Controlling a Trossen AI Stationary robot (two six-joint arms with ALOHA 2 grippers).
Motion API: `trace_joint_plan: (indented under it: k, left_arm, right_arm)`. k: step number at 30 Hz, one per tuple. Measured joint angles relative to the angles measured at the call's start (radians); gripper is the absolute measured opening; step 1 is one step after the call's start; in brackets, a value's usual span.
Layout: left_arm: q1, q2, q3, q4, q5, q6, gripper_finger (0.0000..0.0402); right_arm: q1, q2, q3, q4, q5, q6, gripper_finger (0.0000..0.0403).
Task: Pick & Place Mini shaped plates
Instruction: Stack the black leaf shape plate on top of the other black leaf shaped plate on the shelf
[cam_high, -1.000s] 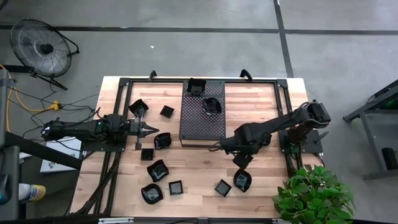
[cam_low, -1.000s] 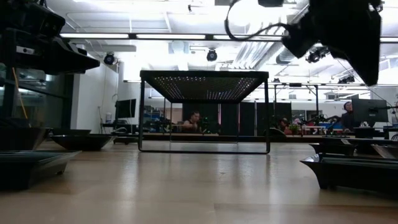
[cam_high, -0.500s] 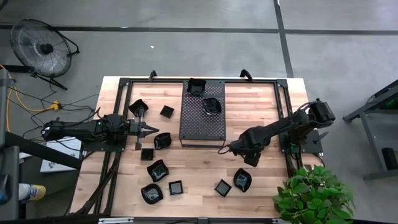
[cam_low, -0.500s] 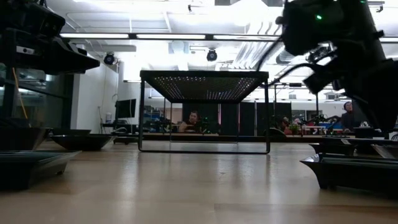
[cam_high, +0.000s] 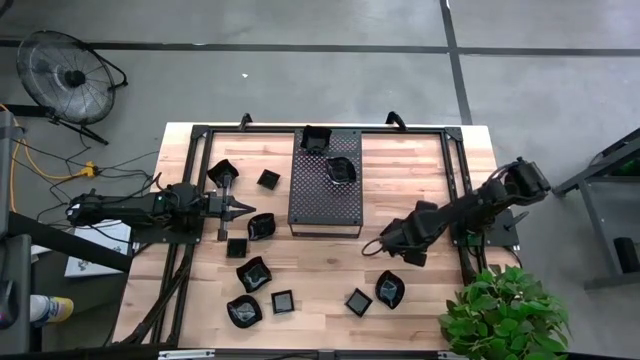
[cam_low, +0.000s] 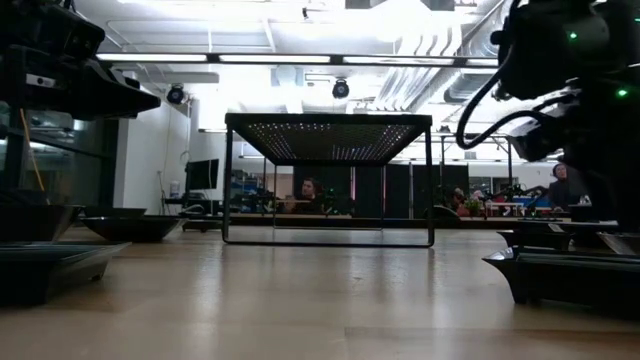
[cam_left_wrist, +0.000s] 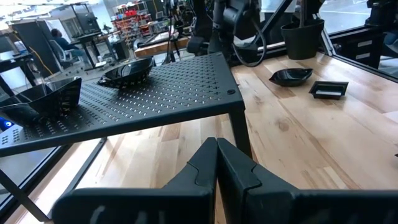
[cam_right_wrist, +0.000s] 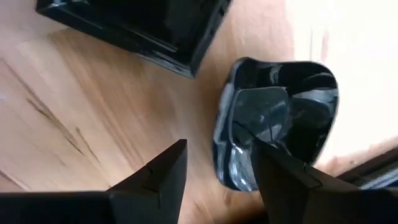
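While open, right claw (cam_right_wrist: 214, 165) hovers above rounded plate (cam_right_wrist: 277, 121).

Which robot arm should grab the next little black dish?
Probably the right. Its open hand is above a rounded dish, pointing down at it. The left hand is shut, parked beside the tray.

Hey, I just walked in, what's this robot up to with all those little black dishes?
A two-arm robot is sorting small glossy black dishes on a wooden table. Two already sit on the raised perforated black tray; the rest lie scattered on the wood. The right gripper, open and empty, hovers over a rounded glossy black dish near the table's front right, seemingly lining up to pick it. The left gripper waits shut and empty at the tray's left side, beside another dish.
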Motion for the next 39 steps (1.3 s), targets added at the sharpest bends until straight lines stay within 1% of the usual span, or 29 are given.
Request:
trace_joint_plan:
  k: [5, 9, 15, 18, 26, 35, 39]
  left_arm:
    - [0.000, 0.000, 0.000, 0.000, 0.000, 0.000, 0.0001]
    - [0.000, 0.000, 0.000, 0.000, 0.000, 0.000, 0.0001]
    - [0.000, 0.000, 0.000, 0.000, 0.000, 0.000, 0.0001]
    - [0.000, 0.000, 0.000, 0.000, 0.000, 0.000, 0.0001]
    - [0.000, 0.000, 0.000, 0.000, 0.000, 0.000, 0.0001]
    - [0.000, 0.000, 0.000, 0.000, 0.000, 0.000, 0.0001]
    - [0.000, 0.000, 0.000, 0.000, 0.000, 0.000, 0.0001]
  right_arm:
    - [0.028, 0.000, -0.042, 0.059, 0.021, 0.006, 0.0165]
    - [0.030, 0.000, -0.059, 0.073, 0.039, 0.008, 0.0160]
    - [0.030, 0.000, -0.059, 0.064, 0.127, -0.001, 0.0152]
    - [0.020, 0.000, -0.059, 0.063, 0.151, 0.000, 0.0149]
    - [-0.012, 0.000, -0.059, 0.076, 0.164, 0.000, 0.0143]
    - [-0.023, 0.000, -0.059, 0.114, 0.162, 0.000, 0.0110]
    - [-0.023, 0.000, -0.059, 0.115, 0.140, 0.003, 0.0093]
